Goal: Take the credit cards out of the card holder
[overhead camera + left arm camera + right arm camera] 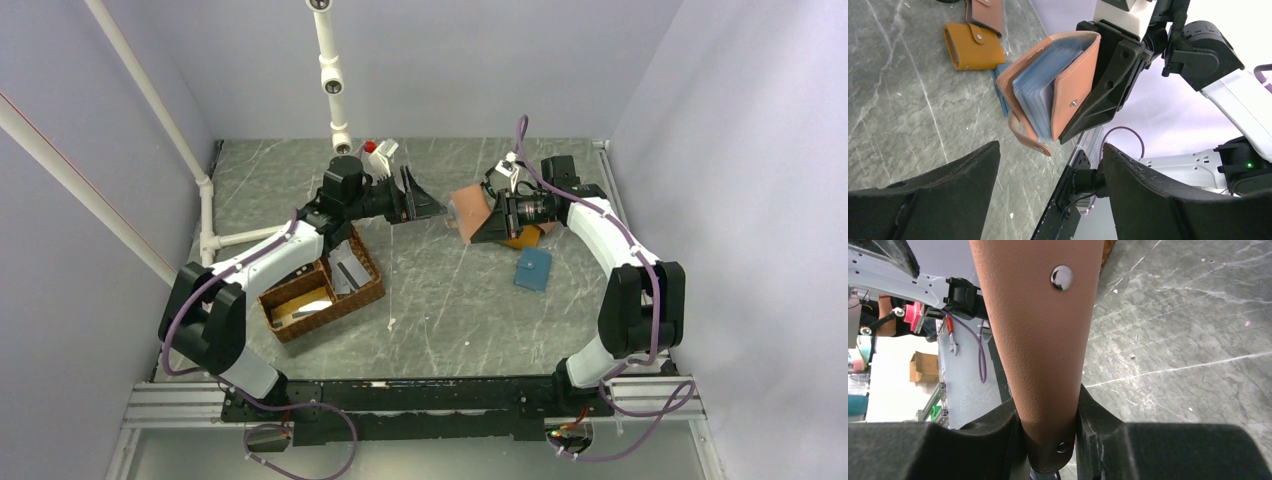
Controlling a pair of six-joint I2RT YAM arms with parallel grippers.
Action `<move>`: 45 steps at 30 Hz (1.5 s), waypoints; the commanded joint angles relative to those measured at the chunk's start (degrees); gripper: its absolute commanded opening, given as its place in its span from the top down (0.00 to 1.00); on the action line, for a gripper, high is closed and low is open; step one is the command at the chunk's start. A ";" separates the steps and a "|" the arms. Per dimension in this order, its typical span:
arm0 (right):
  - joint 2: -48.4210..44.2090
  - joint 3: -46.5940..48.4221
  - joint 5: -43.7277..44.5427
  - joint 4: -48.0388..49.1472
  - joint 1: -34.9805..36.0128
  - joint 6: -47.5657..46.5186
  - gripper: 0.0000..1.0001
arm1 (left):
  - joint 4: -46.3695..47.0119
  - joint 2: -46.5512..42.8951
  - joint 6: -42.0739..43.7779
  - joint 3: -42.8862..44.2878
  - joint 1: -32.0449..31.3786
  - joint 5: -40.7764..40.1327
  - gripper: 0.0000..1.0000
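Right tool (1048, 432) is clamped on the fold end of the salmon card holder (1058, 90), one finger on each side, holding it up off the worktop (450, 310) with the open side turned to the left arm. Holder gapes open, light-blue pockets (1034, 97) fanned out, snap tab (1030, 140) hanging loose below. Left tool (420, 200) is just beside the holder's open side, not touching, fingers spread wide with nothing between them. Wicker basket (335, 316) sits on the left side of the worktop under the left arm. At least two flat grey credit cards lie in its right compartment, and a pale flat piece in the other compartment could be another, can't confirm at this size. So the task reads as partly done, with at least two cards out and dropped off. What is left is unclear, since no card edge shows sticking out of the pockets in the left wrist view and the pockets may still hold some deeper in. Likely step in hand: left tool lining up on the pockets for a pull, the right one acting as the vise. Orange wallet (973, 46) and teal wallet (533, 268) lie flat on the worktop by the right arm, untouched and not part of this.
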 commanded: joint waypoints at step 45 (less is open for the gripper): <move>-1.73 0.13 -12.93 3.20 -0.24 0.58 1.00 | 9.63 7.97 -3.51 4.02 -1.95 9.74 0.62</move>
